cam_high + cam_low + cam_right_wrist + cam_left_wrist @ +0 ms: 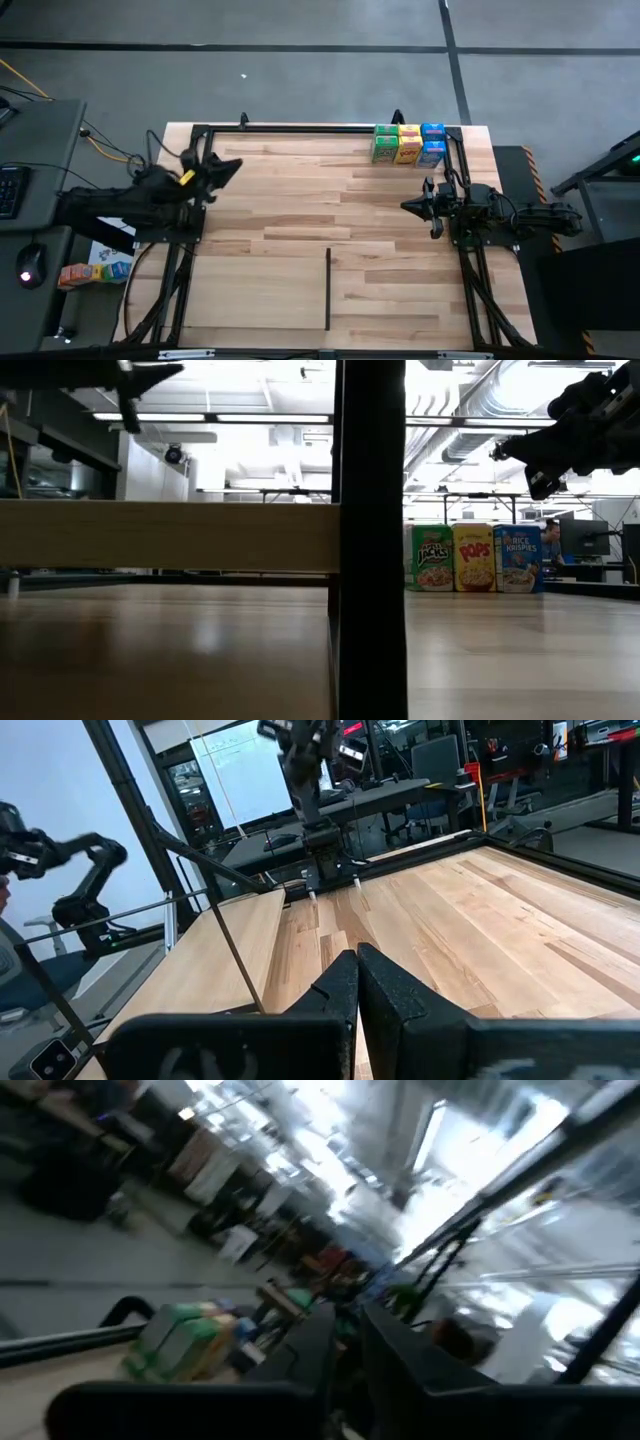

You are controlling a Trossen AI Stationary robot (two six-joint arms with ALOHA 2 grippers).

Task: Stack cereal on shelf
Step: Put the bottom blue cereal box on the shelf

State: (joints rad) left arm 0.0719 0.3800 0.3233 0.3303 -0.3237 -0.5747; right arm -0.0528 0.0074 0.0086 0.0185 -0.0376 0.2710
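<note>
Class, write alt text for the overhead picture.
Cereal boxes, green, yellow and blue, stand in a cluster at a wooden table's far right corner. The right gripper hangs shut just in front of them; the left gripper hangs across the table.

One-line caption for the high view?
The right gripper waits while the left one moves; cereal boxes stand at the table's far edge.

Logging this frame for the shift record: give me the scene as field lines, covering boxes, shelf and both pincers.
cereal boxes: green, yellow-orange and blue grouped at the table's far right corner
front row, low view: green, yellow, blue, upright side by side
shelf: pale frame lying near the front edge, black bar on its right side
left pincer: raised at the left edge, no box in it
right pincer: shut, empty, at the right side
</note>
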